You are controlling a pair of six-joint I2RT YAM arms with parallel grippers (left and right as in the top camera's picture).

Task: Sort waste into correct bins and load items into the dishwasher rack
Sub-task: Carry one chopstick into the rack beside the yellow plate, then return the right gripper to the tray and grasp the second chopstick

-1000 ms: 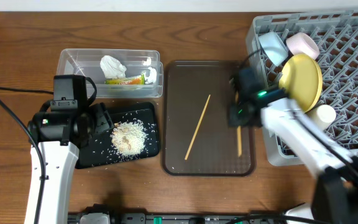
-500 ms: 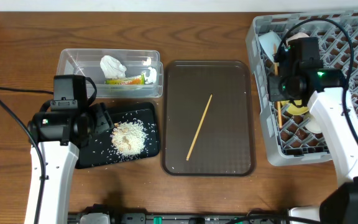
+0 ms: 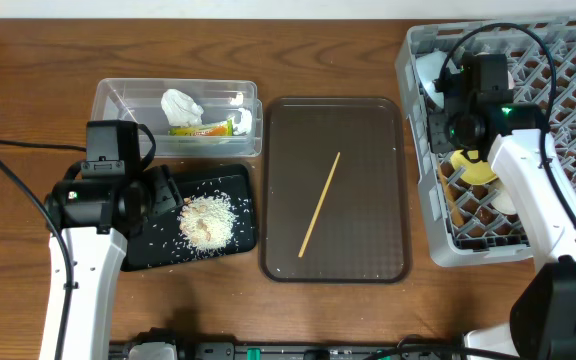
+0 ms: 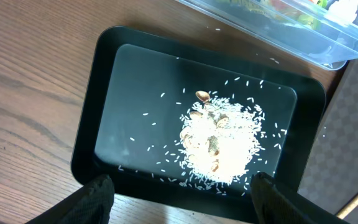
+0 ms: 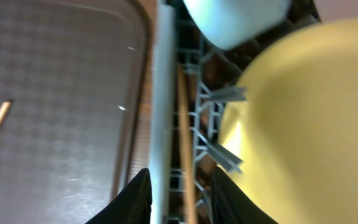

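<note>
One chopstick [image 5: 185, 124] stands just inside the left wall of the grey dishwasher rack [image 3: 568, 100], between the parted fingers of my right gripper [image 5: 182, 174], with a gap on each side. The yellow plate [image 5: 303, 124] and the light blue bowl [image 5: 235, 18] sit in the rack beside it. The other chopstick [image 3: 319, 203] lies on the brown tray [image 3: 368, 130]. My left gripper [image 4: 180, 180] hangs open over the front rim of the black tray [image 4: 92, 112], which holds the rice [image 4: 219, 143]. The clear tub [image 3: 118, 100] holds the tissue [image 3: 180, 104] and the wrapper [image 3: 200, 128].
A small white cup [image 3: 505, 200] lies in the rack under my right arm. The rack's left wall [image 5: 163, 93] runs between the right fingers too. Bare wooden table [image 3: 28, 80] surrounds the tub and trays. A cable loops at the left [image 3: 8, 170].
My right gripper carried one chopstick from the brown tray over into the rack, and its jaws have parted around it. The left arm has not moved.
</note>
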